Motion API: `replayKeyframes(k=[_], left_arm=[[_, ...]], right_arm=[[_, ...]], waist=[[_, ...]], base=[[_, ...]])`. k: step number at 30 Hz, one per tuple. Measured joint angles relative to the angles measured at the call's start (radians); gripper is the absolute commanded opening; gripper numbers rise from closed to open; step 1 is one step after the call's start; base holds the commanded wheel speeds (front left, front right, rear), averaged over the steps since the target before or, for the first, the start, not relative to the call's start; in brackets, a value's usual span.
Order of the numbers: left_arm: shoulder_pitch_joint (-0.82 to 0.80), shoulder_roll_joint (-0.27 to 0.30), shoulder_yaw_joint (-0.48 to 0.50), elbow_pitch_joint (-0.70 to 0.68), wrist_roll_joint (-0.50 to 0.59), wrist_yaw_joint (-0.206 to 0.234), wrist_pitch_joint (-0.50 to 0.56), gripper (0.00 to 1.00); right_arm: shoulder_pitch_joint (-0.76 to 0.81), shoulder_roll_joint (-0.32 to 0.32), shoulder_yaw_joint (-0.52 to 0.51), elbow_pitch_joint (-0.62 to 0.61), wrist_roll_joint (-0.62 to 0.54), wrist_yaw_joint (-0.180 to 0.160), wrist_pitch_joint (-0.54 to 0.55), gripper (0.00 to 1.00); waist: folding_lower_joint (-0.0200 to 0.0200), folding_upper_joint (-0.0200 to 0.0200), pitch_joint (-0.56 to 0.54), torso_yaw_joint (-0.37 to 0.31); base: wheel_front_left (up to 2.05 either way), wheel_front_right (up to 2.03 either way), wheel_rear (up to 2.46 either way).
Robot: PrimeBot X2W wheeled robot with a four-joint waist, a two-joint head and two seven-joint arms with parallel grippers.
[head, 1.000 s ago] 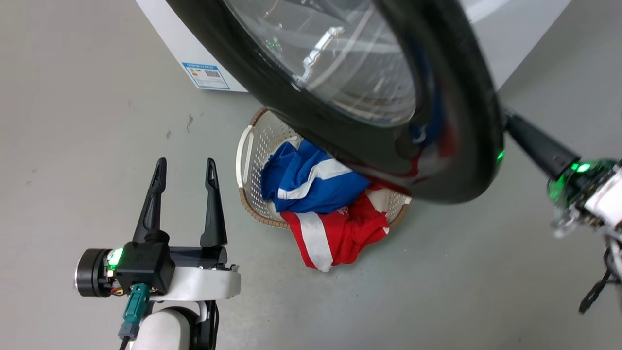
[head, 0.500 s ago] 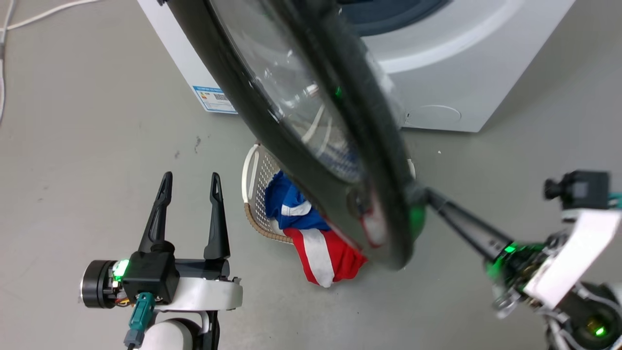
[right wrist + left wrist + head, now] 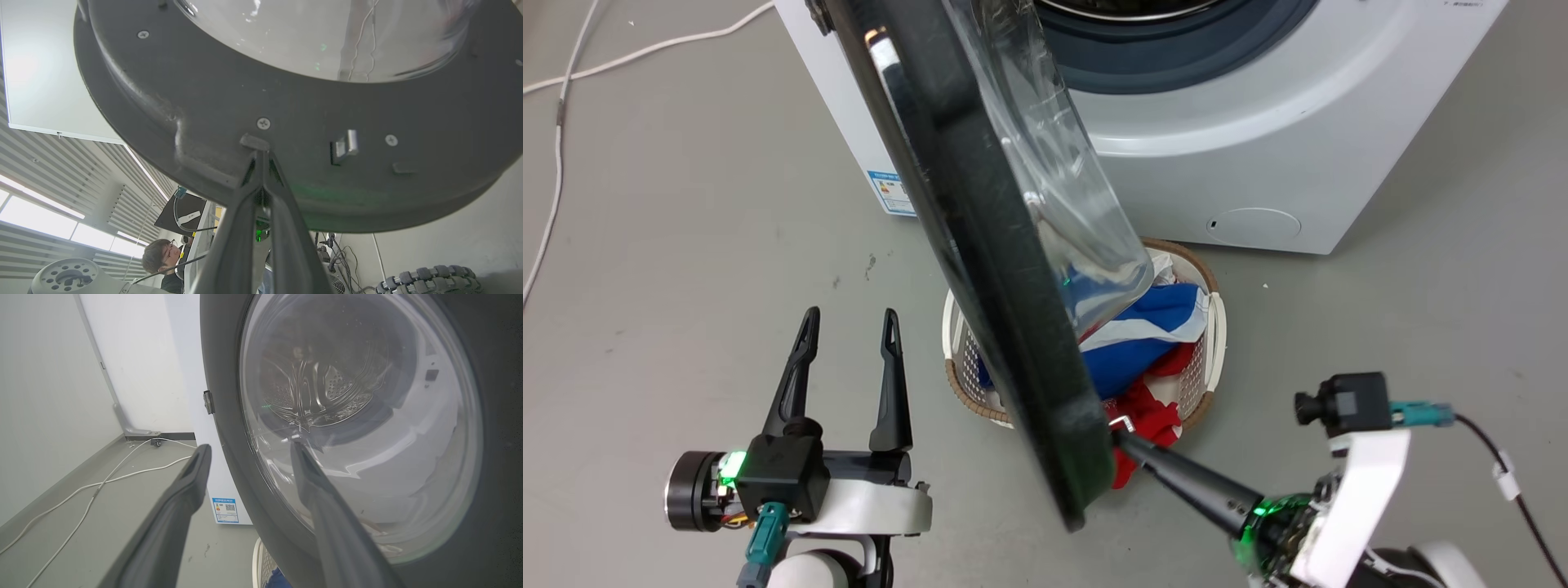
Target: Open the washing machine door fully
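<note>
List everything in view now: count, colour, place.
washing machine door: 1, black rim, clear glass, partly open above the basket
washing machine: 1, white, top of head view
rubber ring: 1, grey, around the drum opening
laundry basket: 1, white with brown rim, floor before the machine
clothes: pile, blue, white, red, in the basket
cables: 2, white, floor left of the machine
person: 1, dark top, low in right wrist view
left gripper: 1, dark, open, lower left, touching nothing
right gripper: 1, dark, shut, tips against the door's inner rim

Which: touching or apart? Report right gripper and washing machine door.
Touching: in the right wrist view, the right gripper, jaws shut, presses the washing machine door.
</note>
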Motion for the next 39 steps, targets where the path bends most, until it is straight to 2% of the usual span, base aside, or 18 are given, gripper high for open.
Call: replayKeyframes(k=[10, 15, 16, 17, 18, 21, 22, 25, 26, 27, 30, 34, 35, 36, 39], left_arm=[[0.023, 0.000, 0.010, 0.012, 0.002, -0.007, 0.000, 1.00], [0.051, 0.000, 0.022, 0.026, 0.003, -0.011, 0.000, 1.00], [0.057, 0.000, 0.025, 0.027, 0.004, -0.016, 0.000, 1.00], [0.064, 0.000, 0.027, 0.029, 0.006, -0.018, 0.000, 1.00], [0.071, 0.001, 0.030, 0.030, 0.009, -0.018, 0.000, 1.00], [0.091, 0.002, 0.038, 0.033, 0.009, -0.023, 0.000, 1.00], [0.102, 0.003, 0.042, 0.033, 0.011, -0.026, 0.000, 1.00], [0.119, 0.003, 0.050, 0.033, 0.012, -0.027, 0.000, 1.00], [0.119, 0.003, 0.050, 0.033, 0.012, -0.027, 0.000, 1.00], [0.130, 0.003, 0.054, 0.033, 0.013, -0.027, 0.000, 1.00], [0.142, 0.003, 0.059, 0.032, 0.017, -0.028, 0.000, 1.00], [0.160, 0.004, 0.067, 0.030, 0.018, -0.028, 0.000, 1.00], [0.160, 0.004, 0.067, 0.030, 0.018, -0.028, 0.000, 1.00], [0.168, 0.003, 0.069, 0.030, 0.018, -0.028, 0.000, 1.00], [0.175, 0.003, 0.074, 0.028, 0.018, -0.028, 0.000, 1.00]], right_arm=[[0.021, 0.025, 0.046, 0.047, -0.017, 0.000, -0.020, 0.00], [0.040, 0.012, 0.007, 0.027, -0.084, 0.000, -0.124, 0.00], [0.042, 0.004, -0.002, 0.017, -0.104, 0.000, -0.153, 0.31], [0.045, -0.003, -0.012, 0.007, -0.126, 0.000, -0.185, 0.90], [0.047, -0.008, -0.022, -0.004, -0.150, 0.000, -0.221, 1.00], [0.058, -0.030, -0.037, -0.035, -0.211, 0.000, -0.318, 1.00], [0.063, -0.042, -0.049, -0.050, -0.260, 0.000, -0.396, 1.00], [0.068, -0.071, -0.067, -0.057, -0.382, 0.000, -0.532, 1.00], [0.068, -0.071, -0.067, -0.057, -0.382, 0.000, -0.532, 1.00], [0.070, -0.086, -0.079, -0.043, -0.479, 0.000, -0.633, 1.00], [0.077, -0.093, -0.086, -0.020, -0.599, 0.000, -0.756, 1.00], [0.080, -0.105, -0.131, 0.000, -0.833, 0.000, -0.821, 1.00], [0.080, -0.105, -0.131, 0.000, -0.833, 0.000, -0.821, 1.00], [0.084, -0.086, -0.161, 0.001, -0.935, 0.000, -0.828, 1.00], [0.104, -0.045, -0.216, -0.011, -1.096, 0.000, -0.832, 1.00]], waist=[[0.0000, 0.0000, -0.039, -0.004], [0.0000, 0.0000, -0.078, -0.012], [0.0000, 0.0000, -0.088, -0.014], [0.0000, 0.0000, -0.098, -0.017], [0.0001, 0.0000, -0.108, -0.020], [0.0000, 0.0000, -0.138, -0.030], [0.0000, 0.0000, -0.157, -0.036], [0.0000, 0.0000, -0.183, -0.047], [0.0000, 0.0000, -0.183, -0.047], [0.0000, 0.0000, -0.198, -0.054], [0.0000, 0.0000, -0.217, -0.065], [0.0000, -0.0001, -0.237, -0.080], [0.0000, -0.0001, -0.237, -0.080], [0.0000, 0.0000, -0.246, -0.086], [0.0000, 0.0000, -0.255, -0.095]], base=[[0.00, 0.00, 0.00], [0.00, 0.00, 0.00], [0.00, 0.00, 0.00], [0.00, 0.00, 0.00], [0.00, 0.00, 0.00], [0.00, 0.00, 0.00], [0.00, 0.00, 0.00], [0.00, 0.00, 0.00], [0.00, 0.00, 0.00], [0.00, 0.00, 0.00], [0.00, 0.00, 0.00], [0.00, 0.00, 0.00], [0.00, 0.00, 0.00], [0.00, 0.00, 0.00], [0.00, 0.00, 0.00]])
